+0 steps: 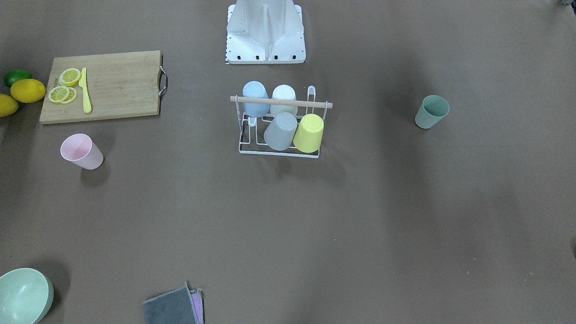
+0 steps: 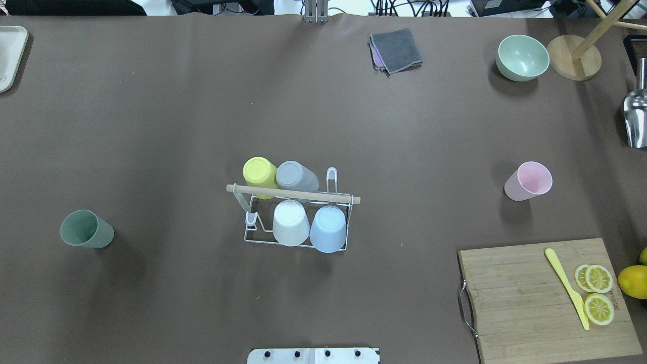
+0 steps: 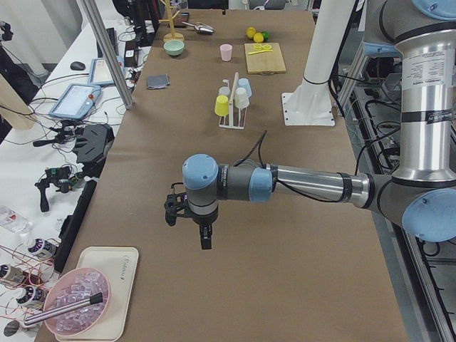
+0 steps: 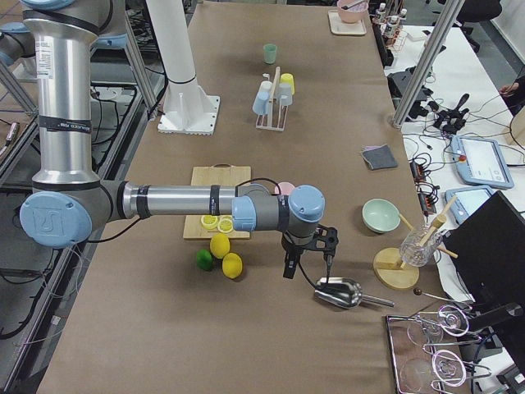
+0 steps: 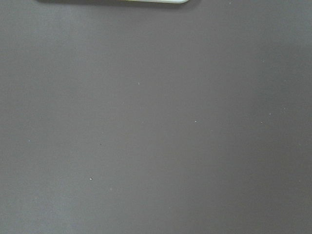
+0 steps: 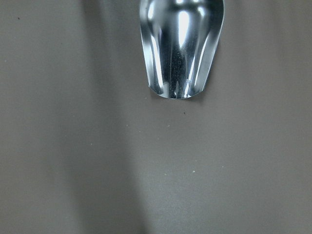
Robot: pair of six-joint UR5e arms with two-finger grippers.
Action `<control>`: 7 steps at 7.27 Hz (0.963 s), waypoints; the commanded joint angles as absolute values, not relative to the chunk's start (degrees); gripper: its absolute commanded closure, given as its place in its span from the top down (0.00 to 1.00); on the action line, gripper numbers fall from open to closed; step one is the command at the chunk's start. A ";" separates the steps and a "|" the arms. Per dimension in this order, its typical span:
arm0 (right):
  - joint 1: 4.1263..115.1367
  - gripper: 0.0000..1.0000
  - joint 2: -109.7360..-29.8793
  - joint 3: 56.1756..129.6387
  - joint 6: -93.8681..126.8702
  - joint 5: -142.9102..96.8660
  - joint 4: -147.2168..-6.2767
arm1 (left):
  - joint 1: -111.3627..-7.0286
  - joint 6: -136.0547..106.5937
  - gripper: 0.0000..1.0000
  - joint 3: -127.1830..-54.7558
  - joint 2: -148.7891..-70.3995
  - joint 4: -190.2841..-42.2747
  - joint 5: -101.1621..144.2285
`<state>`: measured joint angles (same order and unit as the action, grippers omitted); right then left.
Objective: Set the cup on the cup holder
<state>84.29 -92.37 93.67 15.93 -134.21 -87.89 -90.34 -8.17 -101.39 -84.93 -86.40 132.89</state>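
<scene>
Grippers hang over opposite ends of the tabletop, and the right one is wide open, but we cannot tell whether the left one's fingers are apart or together. The left gripper (image 3: 204, 239) hovers over bare brown surface near the left end, close to a white tray (image 3: 125, 274) at the far left corner. A pink bowl (image 3: 71, 311) on the tray holds a utensil and pale pieces we cannot make out. The right gripper (image 4: 307, 264) hangs at the right end, well above the table, beside an empty metal scoop (image 6: 180, 44).

Further in, we count two loose cups, mouth up and empty: a green cup (image 2: 86, 229) toward the left end and a pink cup (image 2: 528, 181) toward the right. Between them, nearer the robot's edge, stands the cup holder (image 2: 293, 194). Four cups sit mouth down on it: yellow cup (image 2: 259, 172), grey cup (image 2: 295, 175), cream cup (image 2: 290, 220) and blue cup (image 2: 328, 225). Two prongs (image 2: 331, 176) are bare.

A mint bowl (image 2: 523, 57) sits empty at the far right corner. On the cutting board (image 2: 515, 298) at the near right corner lie three lemon slices (image 2: 598, 278) and one yellow knife (image 2: 566, 285).
</scene>
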 commanded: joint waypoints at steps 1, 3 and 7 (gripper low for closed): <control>84.29 1.00 -91.85 93.78 16.08 -134.12 -87.89 | -90.35 -8.17 0.99 -101.34 -84.29 -86.40 132.89; 84.29 1.00 -91.58 93.43 15.82 -134.30 -87.98 | -90.35 -8.09 0.99 -101.25 -84.11 -86.40 132.89; 76.23 1.00 -80.36 92.46 18.02 -134.38 -97.70 | -90.26 -8.09 0.99 -101.25 -84.20 -86.40 132.89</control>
<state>79.47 -84.56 92.67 17.38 -134.34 -93.22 -90.34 -8.10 -101.23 -84.13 -86.40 132.89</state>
